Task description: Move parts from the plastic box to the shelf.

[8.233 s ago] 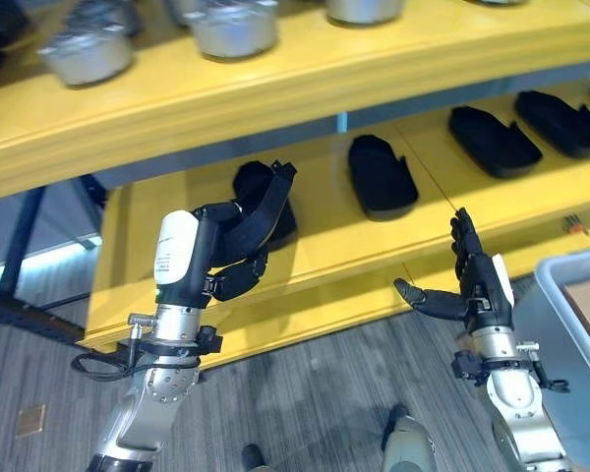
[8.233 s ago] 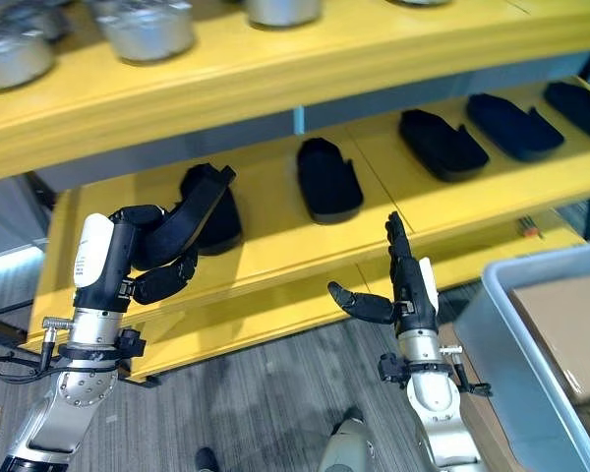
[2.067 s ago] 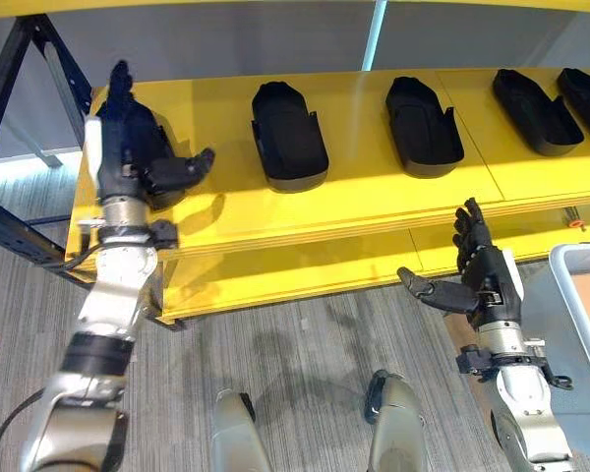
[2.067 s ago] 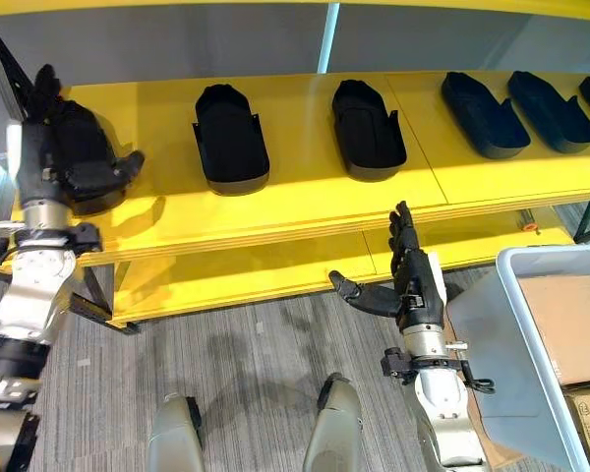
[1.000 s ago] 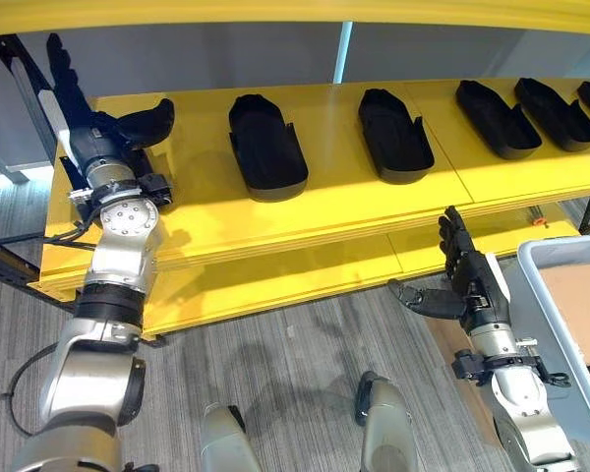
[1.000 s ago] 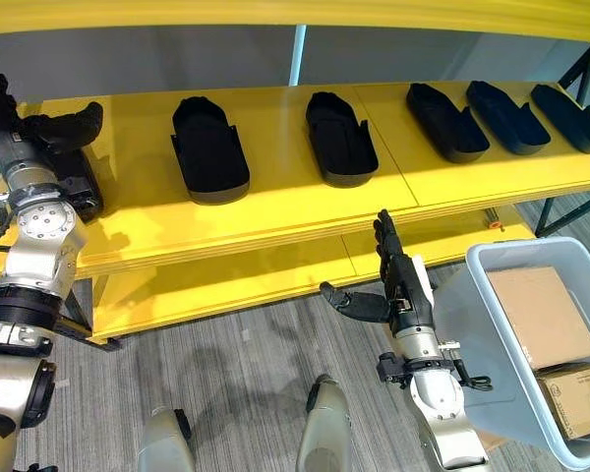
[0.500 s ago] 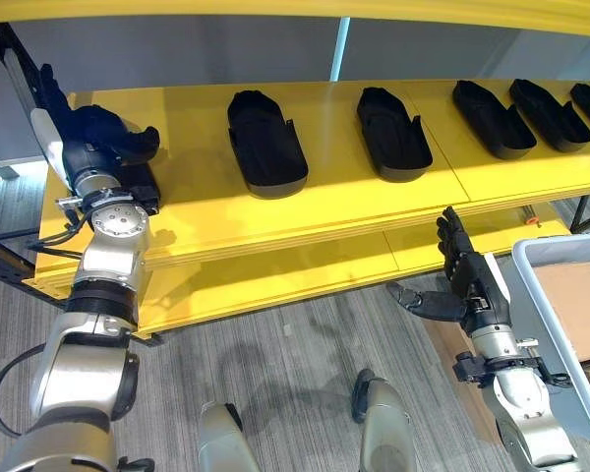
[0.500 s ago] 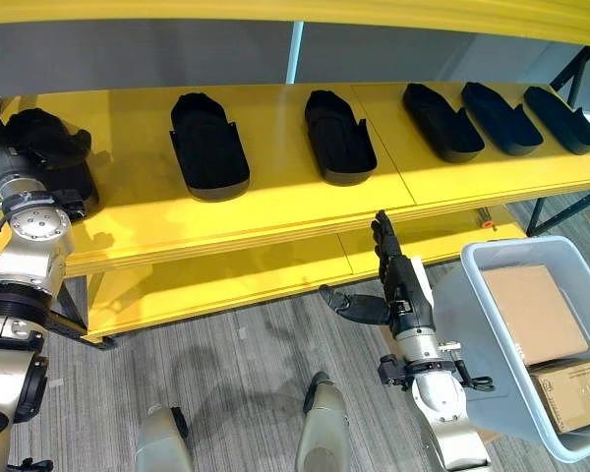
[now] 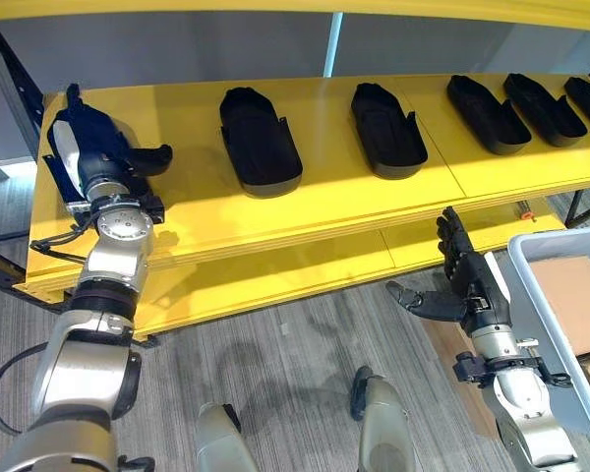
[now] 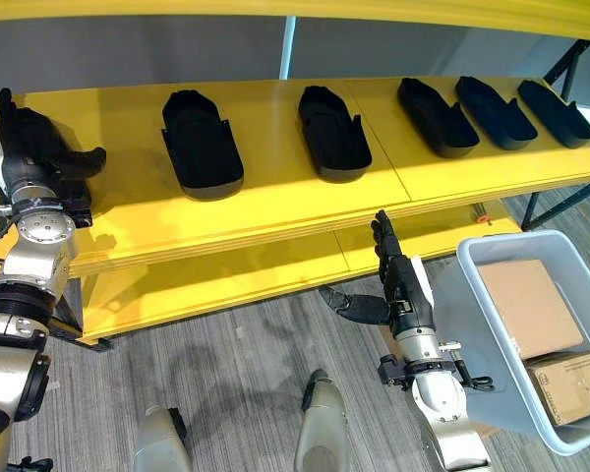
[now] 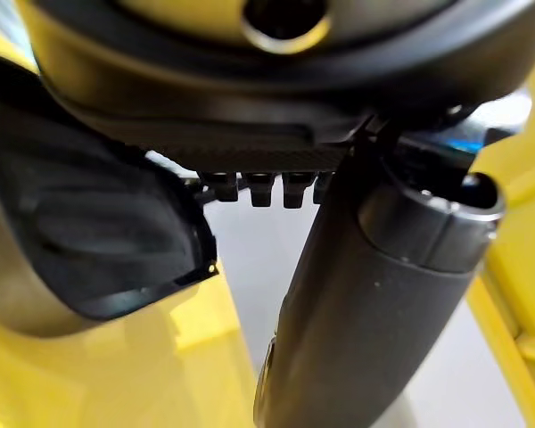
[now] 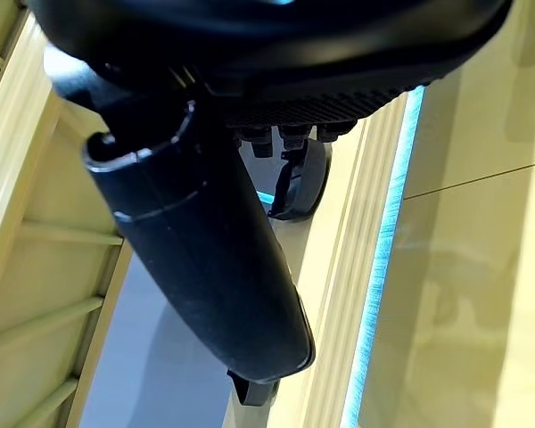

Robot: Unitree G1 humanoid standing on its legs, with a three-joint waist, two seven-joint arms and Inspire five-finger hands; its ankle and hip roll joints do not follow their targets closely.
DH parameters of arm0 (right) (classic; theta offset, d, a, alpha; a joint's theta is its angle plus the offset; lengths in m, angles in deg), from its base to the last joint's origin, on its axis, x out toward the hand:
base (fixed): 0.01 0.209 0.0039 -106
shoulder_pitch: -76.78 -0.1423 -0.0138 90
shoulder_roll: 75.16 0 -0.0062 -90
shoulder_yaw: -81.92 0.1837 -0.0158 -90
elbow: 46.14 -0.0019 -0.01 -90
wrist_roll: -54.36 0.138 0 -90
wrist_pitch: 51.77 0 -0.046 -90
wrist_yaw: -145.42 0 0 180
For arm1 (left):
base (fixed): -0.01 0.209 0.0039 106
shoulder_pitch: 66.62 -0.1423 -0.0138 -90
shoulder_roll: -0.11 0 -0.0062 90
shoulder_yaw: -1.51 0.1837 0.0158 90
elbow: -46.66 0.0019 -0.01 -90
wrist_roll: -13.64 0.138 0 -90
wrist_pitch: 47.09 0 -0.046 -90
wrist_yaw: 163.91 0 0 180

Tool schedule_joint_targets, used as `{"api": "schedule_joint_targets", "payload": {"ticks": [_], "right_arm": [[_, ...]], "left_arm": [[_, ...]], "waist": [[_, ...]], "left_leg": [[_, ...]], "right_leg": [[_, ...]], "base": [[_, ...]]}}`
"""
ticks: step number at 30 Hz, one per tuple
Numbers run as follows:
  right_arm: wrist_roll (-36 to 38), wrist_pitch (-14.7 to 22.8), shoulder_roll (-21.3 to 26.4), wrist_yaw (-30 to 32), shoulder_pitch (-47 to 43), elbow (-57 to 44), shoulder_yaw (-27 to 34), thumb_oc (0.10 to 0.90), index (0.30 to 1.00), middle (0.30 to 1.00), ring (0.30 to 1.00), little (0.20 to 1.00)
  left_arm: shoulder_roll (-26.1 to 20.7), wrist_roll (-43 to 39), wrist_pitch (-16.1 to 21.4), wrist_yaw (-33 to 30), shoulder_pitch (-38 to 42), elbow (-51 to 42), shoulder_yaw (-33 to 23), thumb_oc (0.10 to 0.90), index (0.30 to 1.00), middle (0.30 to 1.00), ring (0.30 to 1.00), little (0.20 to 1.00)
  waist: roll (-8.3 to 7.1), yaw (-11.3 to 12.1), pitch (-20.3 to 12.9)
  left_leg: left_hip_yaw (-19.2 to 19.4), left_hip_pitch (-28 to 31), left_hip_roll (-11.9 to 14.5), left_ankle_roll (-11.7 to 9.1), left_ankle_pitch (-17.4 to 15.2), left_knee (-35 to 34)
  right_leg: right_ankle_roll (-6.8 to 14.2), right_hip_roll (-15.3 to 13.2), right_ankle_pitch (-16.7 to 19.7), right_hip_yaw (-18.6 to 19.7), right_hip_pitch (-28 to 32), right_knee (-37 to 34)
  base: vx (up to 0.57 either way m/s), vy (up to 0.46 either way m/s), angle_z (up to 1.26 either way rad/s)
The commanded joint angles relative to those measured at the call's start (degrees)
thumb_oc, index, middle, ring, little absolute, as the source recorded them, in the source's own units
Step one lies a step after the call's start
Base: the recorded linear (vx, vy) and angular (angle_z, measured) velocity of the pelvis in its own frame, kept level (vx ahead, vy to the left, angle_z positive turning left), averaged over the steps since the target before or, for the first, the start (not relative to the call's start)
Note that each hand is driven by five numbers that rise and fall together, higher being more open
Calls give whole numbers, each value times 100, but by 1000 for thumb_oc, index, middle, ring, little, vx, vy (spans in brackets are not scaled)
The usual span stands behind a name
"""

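1. The left hand (image 9: 98, 157) has drawn back from the black moulded plastic part (image 10: 39, 147) at the yellow shelf's (image 9: 324, 197) left end, fingers straight, thumb spread.
2. The right hand (image 9: 467, 285) hovers open beside the grey plastic box (image 10: 472, 324).

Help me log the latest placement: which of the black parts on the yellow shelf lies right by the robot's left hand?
The part at the shelf's far left end, directly beside the left hand. The other black parts lie farther right along the yellow shelf, away from either hand.
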Motion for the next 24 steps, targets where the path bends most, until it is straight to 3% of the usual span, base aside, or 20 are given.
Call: {"api": "schedule_joint_targets", "payload": {"ticks": [1,24], "right_arm": [[197,638,376,6,-75,-696,557,900,1000,1000,1000,1000],[284,606,464,-35,124,-788,617,900,1000,1000,1000,1000]], "left_arm": [[-213,95,402,-18,1033,-32,150,900,1000,1000,1000,1000],[-46,-482,111,80,1351,1157,-119,900,1000,1000,1000,1000]], "waist": [[-36,88,-383],[-118,141,-263]], "left_leg": [[-113,66,-98,125,421,-502],[-163,-113,-133,172,350,-312]], "right_leg": [[0,44,-882,214,388,613],[-8,18,-937,204,287,743]], "base": [[0,0,0],[2,1,-2]]}}
